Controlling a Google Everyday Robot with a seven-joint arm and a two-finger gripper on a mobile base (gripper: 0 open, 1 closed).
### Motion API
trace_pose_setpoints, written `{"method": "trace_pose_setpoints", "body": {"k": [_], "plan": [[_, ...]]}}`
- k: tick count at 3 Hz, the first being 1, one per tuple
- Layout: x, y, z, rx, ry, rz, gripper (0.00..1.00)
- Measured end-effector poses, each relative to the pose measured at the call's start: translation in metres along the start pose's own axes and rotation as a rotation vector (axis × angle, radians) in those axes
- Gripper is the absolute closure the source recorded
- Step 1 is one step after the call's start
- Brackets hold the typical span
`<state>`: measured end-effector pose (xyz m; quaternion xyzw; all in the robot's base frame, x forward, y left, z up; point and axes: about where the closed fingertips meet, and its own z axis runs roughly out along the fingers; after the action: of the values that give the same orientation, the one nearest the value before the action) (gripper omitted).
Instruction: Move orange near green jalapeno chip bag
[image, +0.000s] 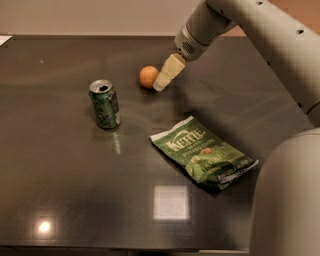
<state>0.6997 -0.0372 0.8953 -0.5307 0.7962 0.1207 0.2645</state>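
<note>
The orange (148, 76) sits on the far half of the dark, glossy table (60, 195), a little left of centre. It is a small round fruit with smooth, matte skin, evenly orange and about as wide as the soda can. The gripper (160, 86) slants down from the upper right, its pale cream tip low over the table and just beside the orange's right side. Whether they touch is unclear, and from this angle I cannot tell if the gripper is spread or pressed together (it reads as one cream wedge). The grey arm (250, 25) behind it runs off to the far right. The green jalapeno chip bag (205, 152) lies flat and crinkled nearer the camera and to the right, with white "Kettle" lettering and white sealed ends, well apart from the orange. The green soda can (105, 104) stands upright to the left, its top opened, nearer than the orange and apart from it.
</note>
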Motion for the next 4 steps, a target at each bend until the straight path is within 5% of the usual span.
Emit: {"method": "trace_pose_setpoints", "body": {"k": [2, 4], "plan": [[0.004, -0.022, 0.034, -0.026, 0.051, 0.033, 0.00], [-0.003, -0.020, 0.048, -0.075, 0.063, 0.010, 0.00]]}}
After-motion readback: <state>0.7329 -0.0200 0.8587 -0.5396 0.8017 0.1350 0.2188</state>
